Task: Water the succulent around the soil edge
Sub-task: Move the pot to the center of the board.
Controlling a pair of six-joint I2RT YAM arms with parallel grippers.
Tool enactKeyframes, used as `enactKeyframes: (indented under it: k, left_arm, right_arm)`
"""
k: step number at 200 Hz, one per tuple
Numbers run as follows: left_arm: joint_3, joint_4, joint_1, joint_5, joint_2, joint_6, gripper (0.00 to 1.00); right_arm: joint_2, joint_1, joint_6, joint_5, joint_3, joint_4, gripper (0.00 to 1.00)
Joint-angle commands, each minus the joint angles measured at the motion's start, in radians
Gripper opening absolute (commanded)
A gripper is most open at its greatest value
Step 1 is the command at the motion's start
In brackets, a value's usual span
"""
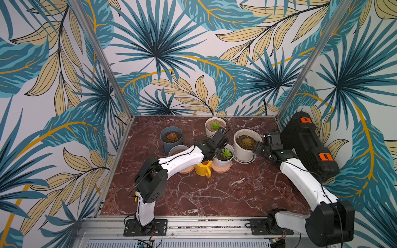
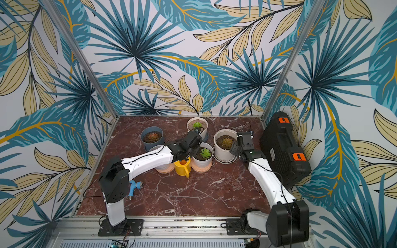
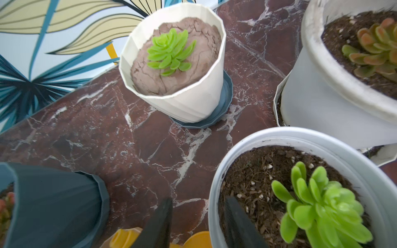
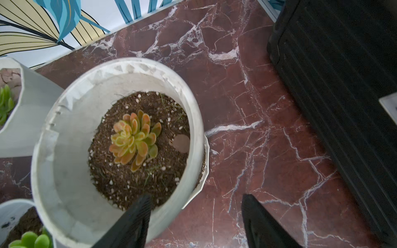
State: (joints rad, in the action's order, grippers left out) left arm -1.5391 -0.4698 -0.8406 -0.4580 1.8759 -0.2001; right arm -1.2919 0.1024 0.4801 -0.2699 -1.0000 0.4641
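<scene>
A yellow watering can (image 1: 204, 168) (image 2: 182, 167) stands upright on the marble table, its handle toward the front. Right beside it is a white pot (image 1: 223, 161) on a peach saucer, holding a green succulent (image 1: 226, 153) (image 3: 322, 206) in dark soil. My left gripper (image 1: 213, 153) (image 3: 198, 199) hovers open just above the can (image 3: 126, 236). One finger is over the table and the other over that pot's soil, with nothing held. My right gripper (image 1: 257, 148) (image 4: 196, 197) is open and empty, straddling the rim of a larger white pot (image 4: 64, 150) with an orange-yellow succulent (image 4: 134, 141).
A blue-grey pot (image 1: 171, 137) with a reddish succulent stands at the back left. A cream pot (image 1: 215, 126) on a blue saucer stands at the back. Another pot (image 1: 178, 150) sits partly under my left arm. A black case (image 1: 307, 146) leans at the right wall. A blue hose nozzle (image 2: 134, 189) lies front left.
</scene>
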Motion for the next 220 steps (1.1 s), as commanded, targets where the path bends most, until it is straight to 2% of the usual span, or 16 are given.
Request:
enactKeyframes:
  k: [1, 18, 35, 64, 87, 116, 138, 178, 220]
  left_arm:
    - [0.004, -0.016, 0.034, -0.063, -0.102, 0.027, 0.51]
    - [0.034, -0.036, 0.092, -0.106, -0.156, 0.034, 0.57]
    - [0.083, -0.055, 0.192, -0.109, -0.2, 0.01, 0.58]
    - [0.173, -0.077, 0.407, 0.066, -0.287, -0.1, 0.6]
    - [0.27, -0.026, 0.551, 0.092, -0.355, -0.139, 0.6]
    - [0.313, 0.005, 0.728, 0.254, -0.356, -0.205, 0.6]
    - [0.292, -0.001, 0.77, 0.262, -0.323, -0.192, 0.59]
    - [0.218, -0.063, 0.781, 0.257, -0.182, -0.152, 0.54]
    - [0.215, -0.02, 0.782, 0.304, -0.106, -0.145, 0.44]
  right_arm:
    - [-0.068, -0.008, -0.024, 0.004, -0.08, 0.012, 0.72]
    - [-0.124, -0.01, -0.04, -0.009, -0.118, 0.032, 0.71]
    - [-0.161, -0.013, -0.047, -0.017, -0.125, 0.029, 0.71]
    - [-0.211, -0.015, -0.066, 0.02, -0.136, 0.027, 0.69]
    - [-0.233, -0.015, -0.068, 0.05, -0.13, 0.018, 0.68]
    - [-0.239, -0.013, -0.061, 0.122, -0.116, -0.018, 0.67]
    - [-0.243, -0.013, -0.063, 0.151, -0.117, -0.029, 0.67]
    - [-0.29, -0.013, -0.049, 0.226, -0.129, -0.083, 0.66]
    - [-0.345, -0.012, -0.028, 0.264, -0.171, -0.095, 0.65]
